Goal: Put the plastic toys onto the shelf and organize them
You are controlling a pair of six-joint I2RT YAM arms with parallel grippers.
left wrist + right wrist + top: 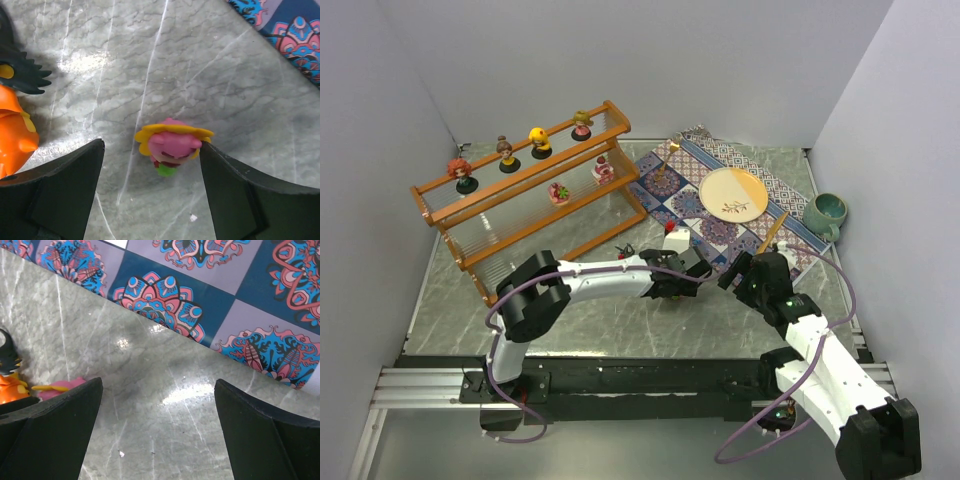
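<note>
A pink toy with yellow petals [172, 144] lies on the marble table between the fingers of my left gripper [151, 145], which is open; the right finger touches it, the left stands apart. An orange toy [14, 136] and a black spiky one [21, 75] sit just left of it. My right gripper [157, 381] is open and empty over bare marble, close to the left gripper [670, 283]. The shelf [520, 205] stands far left, with several dolls [540, 142] on its top tier and two pink-red toys [560, 193] on the middle tier.
The patterned blue mat [715, 225] lies at the back right with a round plate [733, 193] on it. A teal mug [825, 213] stands at its right end. A white and red part of my left gripper shows by the mat's near edge. Grey walls close in all round.
</note>
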